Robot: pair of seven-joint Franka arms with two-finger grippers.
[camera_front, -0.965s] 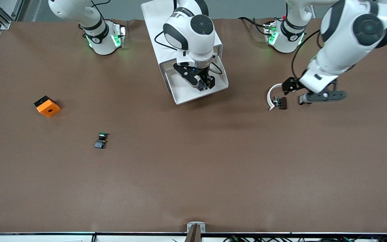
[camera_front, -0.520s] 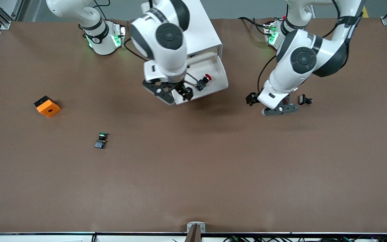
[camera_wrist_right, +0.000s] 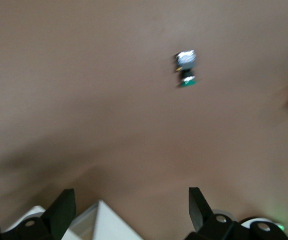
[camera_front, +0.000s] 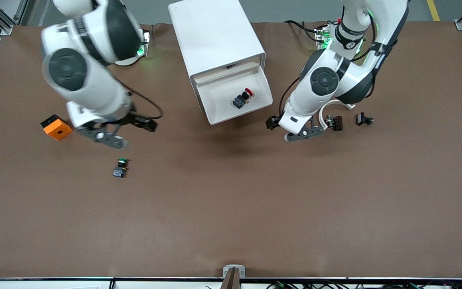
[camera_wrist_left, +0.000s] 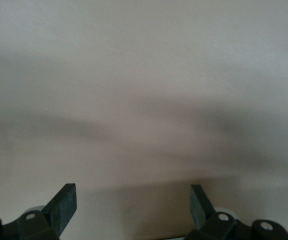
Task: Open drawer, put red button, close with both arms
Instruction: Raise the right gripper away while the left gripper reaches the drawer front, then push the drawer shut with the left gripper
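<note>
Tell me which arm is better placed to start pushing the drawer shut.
Probably the left: the left gripper hangs open over the table beside the open drawer holding the red button; the right gripper is off near the orange cube.

We count two push-button switches, one red-capped (camera_front: 244, 97) and one green-capped (camera_front: 120, 167), one orange cube (camera_front: 56, 127), and one cabinet (camera_front: 219, 44).

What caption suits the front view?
Red button lies in the open drawer; both open grippers, right and left, hover aside.
</note>
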